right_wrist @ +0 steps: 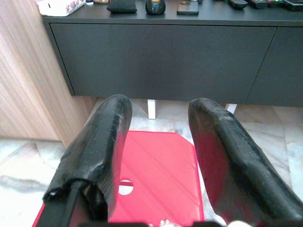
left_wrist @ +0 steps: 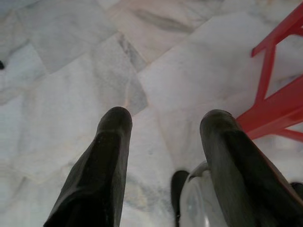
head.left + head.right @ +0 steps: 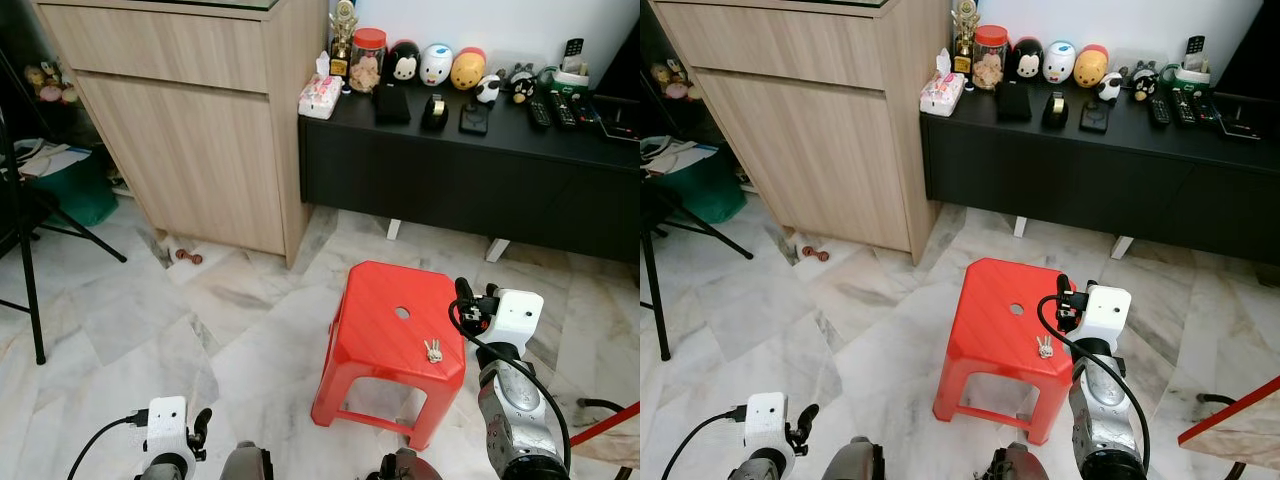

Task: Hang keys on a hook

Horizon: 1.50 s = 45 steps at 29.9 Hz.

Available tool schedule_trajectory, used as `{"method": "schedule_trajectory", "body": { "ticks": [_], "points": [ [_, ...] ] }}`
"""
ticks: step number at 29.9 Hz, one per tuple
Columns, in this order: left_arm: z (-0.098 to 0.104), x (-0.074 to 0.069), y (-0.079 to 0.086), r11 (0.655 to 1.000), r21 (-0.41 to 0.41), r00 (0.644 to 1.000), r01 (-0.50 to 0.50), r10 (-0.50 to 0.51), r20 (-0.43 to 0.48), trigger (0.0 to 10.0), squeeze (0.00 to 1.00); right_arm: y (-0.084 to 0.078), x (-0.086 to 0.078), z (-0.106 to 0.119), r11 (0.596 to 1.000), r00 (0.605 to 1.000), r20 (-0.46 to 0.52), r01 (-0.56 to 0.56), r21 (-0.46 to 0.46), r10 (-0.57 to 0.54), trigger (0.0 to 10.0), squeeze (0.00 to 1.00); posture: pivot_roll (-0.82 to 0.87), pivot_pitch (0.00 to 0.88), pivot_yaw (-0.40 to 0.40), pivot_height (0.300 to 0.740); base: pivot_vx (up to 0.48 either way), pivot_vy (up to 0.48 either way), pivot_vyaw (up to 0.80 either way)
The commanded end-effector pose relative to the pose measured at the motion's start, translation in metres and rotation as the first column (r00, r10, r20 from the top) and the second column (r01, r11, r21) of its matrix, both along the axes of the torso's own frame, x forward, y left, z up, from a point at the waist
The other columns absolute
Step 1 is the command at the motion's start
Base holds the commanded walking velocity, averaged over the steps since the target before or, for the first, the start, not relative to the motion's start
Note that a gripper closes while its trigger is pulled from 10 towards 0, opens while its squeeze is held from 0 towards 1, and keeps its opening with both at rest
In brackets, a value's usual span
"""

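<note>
I see the keys [image 3: 433, 351] lying on the red stool [image 3: 385, 310], in the lower right of the head views, near the seat's right edge and just below its small round hole. My right gripper [image 1: 156, 142] sits beside the stool's right side, raised above the seat, its two black fingers spread wide with nothing between them. My left gripper [image 2: 165, 137] hangs low at the lower left of the frame over the marble floor [image 3: 200, 320], fingers parted and empty too. Behind the stool, the black low cabinet [image 3: 470, 170] runs across the upper right; I think those are remotes on its far end, though they're small.
</note>
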<state>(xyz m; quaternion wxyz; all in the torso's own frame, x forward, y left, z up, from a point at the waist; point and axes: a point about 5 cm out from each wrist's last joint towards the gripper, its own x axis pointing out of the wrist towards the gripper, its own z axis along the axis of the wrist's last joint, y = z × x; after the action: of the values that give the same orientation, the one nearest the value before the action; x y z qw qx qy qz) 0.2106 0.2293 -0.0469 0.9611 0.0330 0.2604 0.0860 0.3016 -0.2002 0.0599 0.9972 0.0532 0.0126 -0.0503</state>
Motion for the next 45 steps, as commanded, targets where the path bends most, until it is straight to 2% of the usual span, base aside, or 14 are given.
{"method": "schedule_trajectory", "body": {
  "ticks": [1,4,6,7,8,10,15,18,20,21,22,32,38,45],
  "points": [
    [-0.002,-0.005,0.0,1.0,0.005,1.0,0.015,-0.015,-0.008,10.0,0.0,-0.001,-0.001,-0.003,1.0,1.0,-0.015,0.0,0.008,0.0,10.0,0.0,0.15,0.121,-0.025,0.653,0.0,0.0,0.0],
    [0.0,-0.003,0.0,0.998,0.047,0.999,0.033,-0.034,0.014,10.0,0.0,-0.001,-0.001,-0.003,1.0,1.0,-0.016,0.0,0.008,0.0,10.0,0.0,0.15,0.121,-0.025,0.653,0.0,0.0,0.0],
    [0.049,0.035,0.016,0.96,0.249,0.947,0.129,-0.194,0.256,10.0,0.0,-0.002,-0.001,-0.004,1.0,1.0,-0.019,-0.001,0.007,0.002,10.0,0.0,0.16,0.122,-0.03,0.653,0.0,0.0,0.0],
    [0.061,0.042,0.019,0.921,0.356,0.931,0.16,-0.261,0.257,10.0,0.0,-0.002,-0.001,-0.004,1.0,1.0,-0.021,-0.004,0.005,0.004,10.0,0.0,0.16,0.123,-0.03,0.653,0.0,0.0,0.0],
    [0.061,0.042,0.019,0.921,0.356,0.931,0.16,-0.261,0.257,10.0,0.0,-0.002,-0.001,-0.004,1.0,1.0,-0.021,-0.004,0.005,0.004,10.0,0.0,0.16,0.123,-0.03,0.653,0.0,0.0,0.0],
    [0.065,0.043,0.029,0.858,0.497,0.938,0.132,-0.27,0.217,10.0,0.0,-0.001,0.0,-0.003,1.0,1.0,-0.018,-0.004,0.005,0.004,10.0,0.0,0.16,0.123,-0.029,0.653,0.0,0.0,0.0],
    [0.07,0.044,0.037,0.832,0.551,0.944,0.072,-0.234,0.23,10.0,0.0,-0.001,-0.001,-0.003,1.0,1.0,-0.015,0.0,0.006,0.0,10.0,0.0,0.15,0.125,-0.027,0.653,0.0,0.0,0.0],
    [0.077,0.049,0.03,0.885,0.462,0.92,0.064,-0.231,0.315,10.0,0.0,-0.002,-0.001,-0.004,1.0,1.0,-0.019,-0.001,0.005,0.001,10.0,0.0,0.15,0.127,-0.029,0.653,0.0,0.0,0.0],
    [0.08,0.051,0.018,0.95,0.304,0.897,0.073,-0.196,0.395,10.0,0.0,-0.002,-0.002,-0.004,1.0,1.0,-0.022,-0.001,0.005,0.002,10.0,0.0,0.15,0.126,-0.03,0.653,0.0,0.0,0.0],
    [0.08,0.051,0.018,0.95,0.304,0.897,0.073,-0.196,0.395,10.0,0.0,-0.002,-0.002,-0.004,1.0,1.0,-0.022,-0.001,0.005,0.002,10.0,0.0,0.15,0.126,-0.03,0.653,0.0,0.0,0.0],
    [0.08,0.052,0.012,0.972,0.214,0.89,0.095,-0.179,0.418,10.0,0.0,-0.002,-0.002,-0.005,1.0,1.0,-0.025,-0.001,0.005,0.002,10.0,0.0,0.15,0.126,-0.03,0.653,0.0,0.0,0.0],
    [0.087,0.047,-0.005,0.981,0.073,0.851,0.18,-0.193,0.488,10.0,0.0,-0.004,-0.001,-0.005,1.0,1.0,-0.028,0.004,0.011,-0.004,10.0,0.0,0.15,0.131,-0.037,0.653,0.0,0.0,0.0],
    [0.062,0.041,0.014,0.998,0.018,0.94,0.066,-0.068,0.335,10.0,0.0,-0.004,-0.001,-0.006,1.0,0.999,-0.031,0.009,0.011,-0.009,10.0,0.0,0.15,0.124,-0.031,0.653,0.0,0.0,0.0],
    [0.04,0.028,0.018,0.999,-0.031,0.975,0.01,-0.003,0.221,10.0,0.0,-0.007,-0.002,-0.005,1.0,0.999,-0.027,0.024,0.008,-0.024,10.0,0.0,0.12,0.12,-0.023,0.653,0.0,0.0,0.0]
  ]
}}
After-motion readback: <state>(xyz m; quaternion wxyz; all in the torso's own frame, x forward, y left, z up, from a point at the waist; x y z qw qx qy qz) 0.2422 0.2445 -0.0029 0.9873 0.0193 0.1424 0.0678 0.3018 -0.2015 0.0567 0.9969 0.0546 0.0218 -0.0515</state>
